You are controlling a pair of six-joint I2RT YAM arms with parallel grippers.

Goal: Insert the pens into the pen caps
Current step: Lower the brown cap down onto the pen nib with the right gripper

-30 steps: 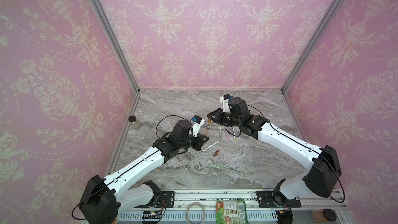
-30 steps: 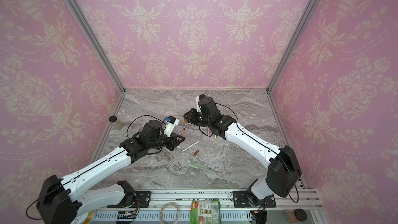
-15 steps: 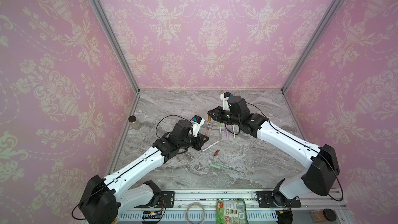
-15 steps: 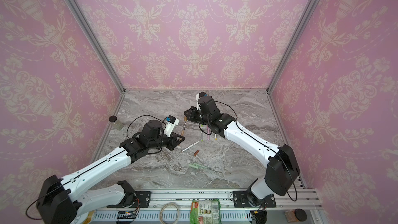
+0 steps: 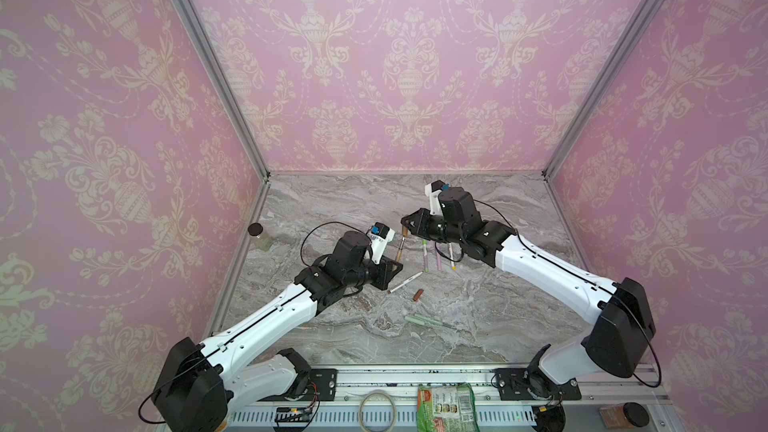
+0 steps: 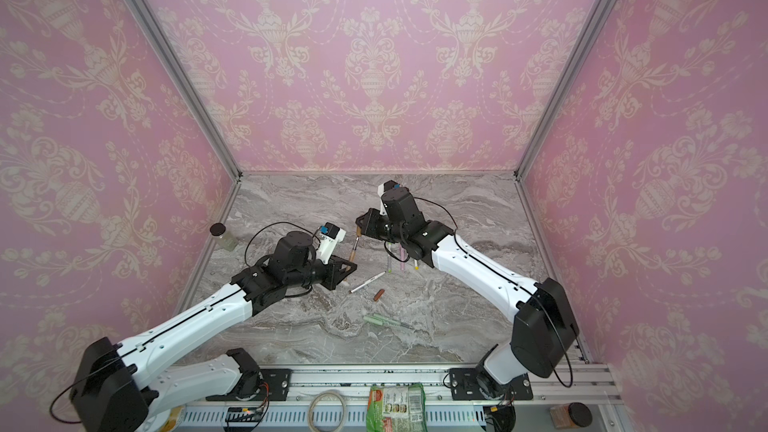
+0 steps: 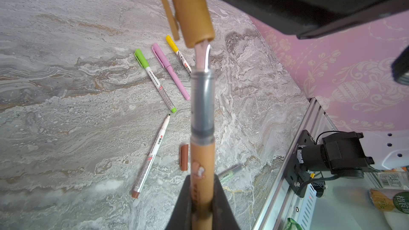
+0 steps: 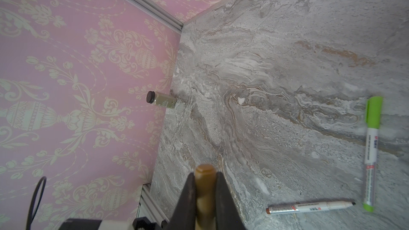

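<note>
1. Tan pen [image 7: 202,164]: barrel pinched in the left gripper [image 7: 202,193], above the counter's [image 5: 332,201] middle, tip at the cap's mouth.
2. Tan pen cap [image 7: 190,7]: clamped between the right gripper's [image 8: 204,182] jaws.
3. White uncapped pen [image 5: 405,283] and brown cap [image 5: 418,294]: lying just apart, mid-counter.
4. Green-capped pen [image 7: 156,82], pink pen [image 7: 171,74], yellow-capped pen [image 7: 178,53]: side by side, nearer the back edge.
</note>
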